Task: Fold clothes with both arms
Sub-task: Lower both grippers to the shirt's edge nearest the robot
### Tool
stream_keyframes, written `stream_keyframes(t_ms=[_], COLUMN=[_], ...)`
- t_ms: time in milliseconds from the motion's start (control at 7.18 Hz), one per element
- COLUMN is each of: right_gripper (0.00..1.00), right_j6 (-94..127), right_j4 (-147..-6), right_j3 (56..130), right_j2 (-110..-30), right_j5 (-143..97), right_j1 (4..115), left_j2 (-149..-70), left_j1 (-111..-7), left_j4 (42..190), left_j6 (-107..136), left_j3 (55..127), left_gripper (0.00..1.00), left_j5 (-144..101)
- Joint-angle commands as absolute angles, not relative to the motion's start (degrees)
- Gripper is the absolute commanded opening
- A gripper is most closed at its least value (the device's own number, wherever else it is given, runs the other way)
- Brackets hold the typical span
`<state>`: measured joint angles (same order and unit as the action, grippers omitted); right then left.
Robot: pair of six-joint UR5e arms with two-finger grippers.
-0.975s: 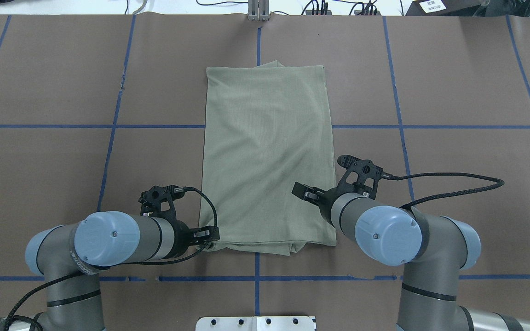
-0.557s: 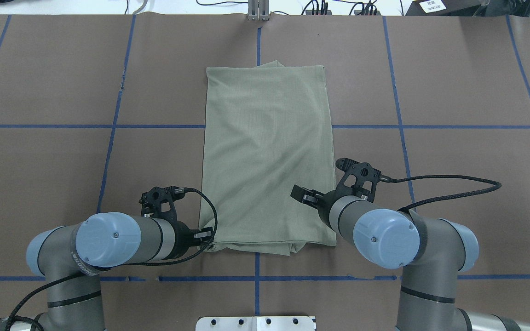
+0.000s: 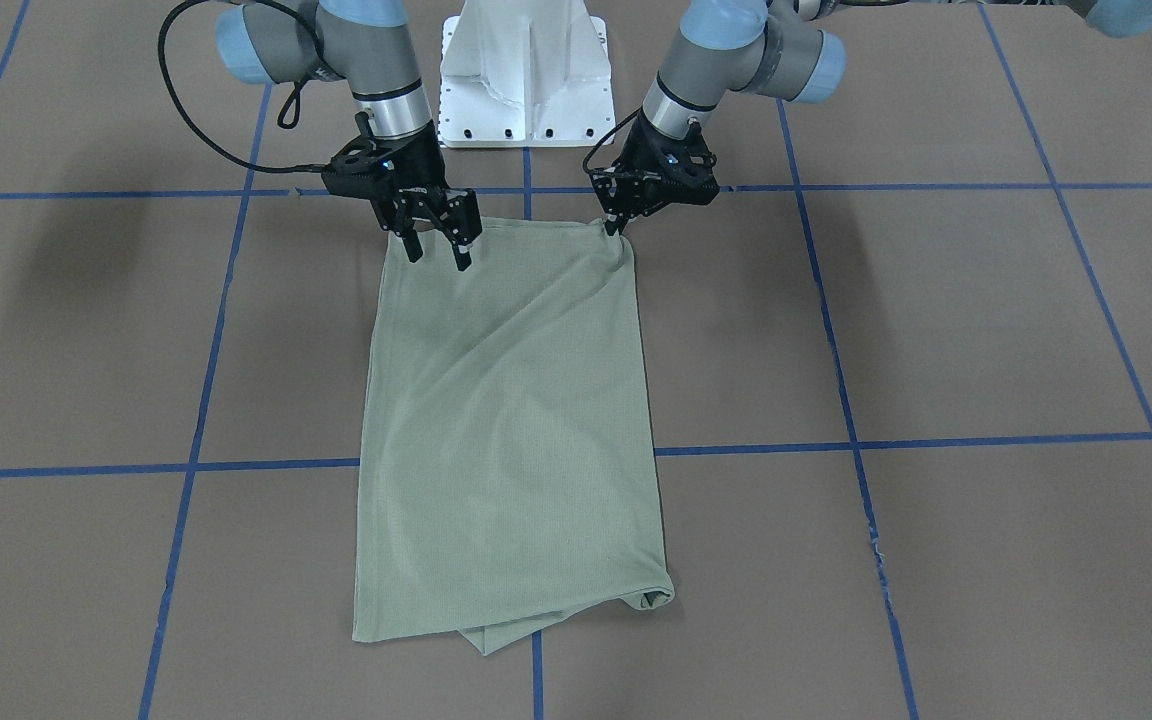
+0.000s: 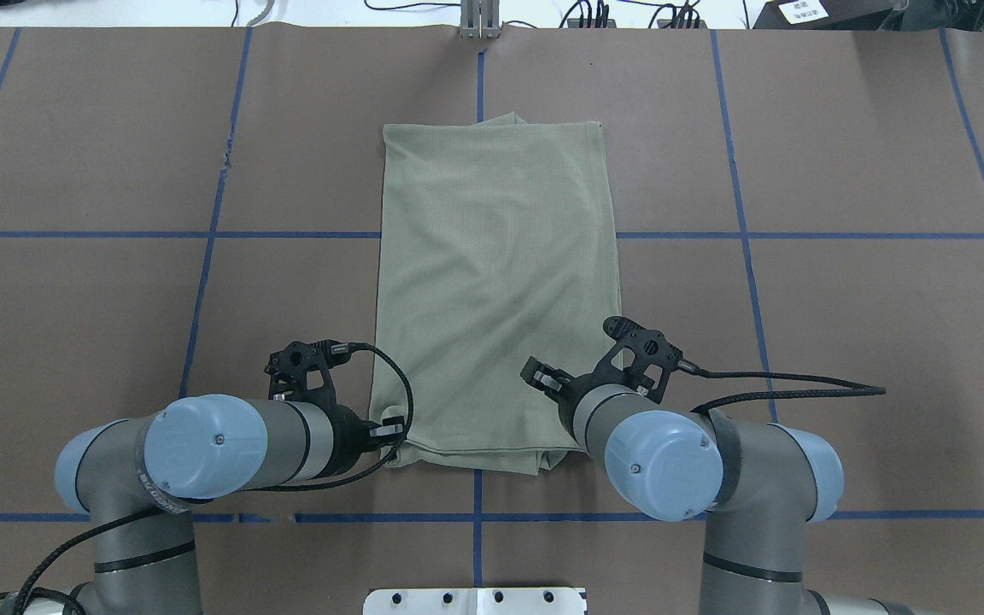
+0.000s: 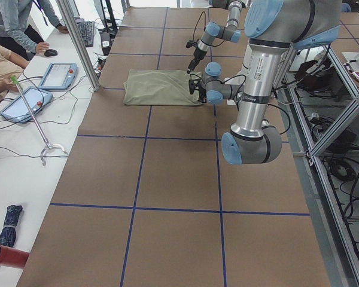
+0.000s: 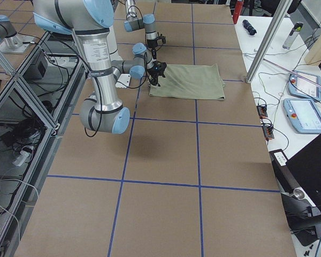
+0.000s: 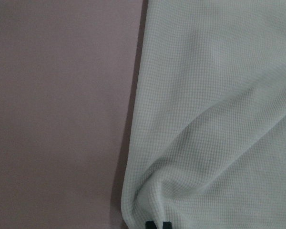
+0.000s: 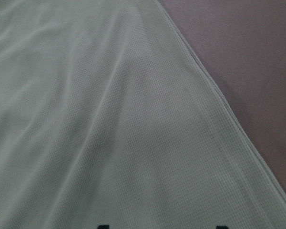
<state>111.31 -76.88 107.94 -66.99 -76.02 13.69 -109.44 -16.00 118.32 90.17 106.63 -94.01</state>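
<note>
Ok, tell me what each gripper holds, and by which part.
The left gripper pinches the shirt at its corner nearest the robot's left. The right gripper, jaws open over the opposite near corner, holds nothing.

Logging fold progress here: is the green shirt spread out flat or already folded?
Folded. The shirt lies as a narrow rectangle with no sleeves or neckline showing, and under-layers peek out at its ends.

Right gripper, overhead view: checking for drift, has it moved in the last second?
Yes. The right gripper has moved left in the view and toward the robot, nearer the horizontal blue tape line below the shirt.
</note>
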Motion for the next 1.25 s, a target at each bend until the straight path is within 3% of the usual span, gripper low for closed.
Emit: stream_keyframes(t_ms=[0,139,279,418,557,1115], right_gripper=[0.71,0.76,0.89,0.91,0.9,0.71], right_j6=[117.9,117.7,117.5,117.5,117.5,117.4], right_j4=[-83.0,-84.9,-87.3,-87.4,-87.5,-87.5], right_j3=[107.9,108.3,108.3,108.1,108.0,107.1], right_j2=[-65.3,-65.2,-65.0,-65.4,-65.5,-65.1], right_j5=[-76.5,-76.6,-76.6,-76.2,-76.1,-74.9], right_j1=[13.3,12.7,11.5,10.4,9.8,8.4], left_j2=[-109.6,-109.6,-109.6,-109.6,-109.6,-109.5], left_j1=[-16.1,-16.1,-16.1,-16.3,-16.2,-16.3], left_j4=[118.4,118.4,118.4,118.4,118.4,118.5], left_j6=[90.2,90.2,90.2,90.2,90.2,90.2], left_j3=[106.8,106.8,106.8,106.8,106.8,106.8], left_gripper=[0.0,0.0,0.0,0.0,0.0,0.0], left_j5=[-93.9,-93.9,-93.8,-93.9,-93.9,-93.8])
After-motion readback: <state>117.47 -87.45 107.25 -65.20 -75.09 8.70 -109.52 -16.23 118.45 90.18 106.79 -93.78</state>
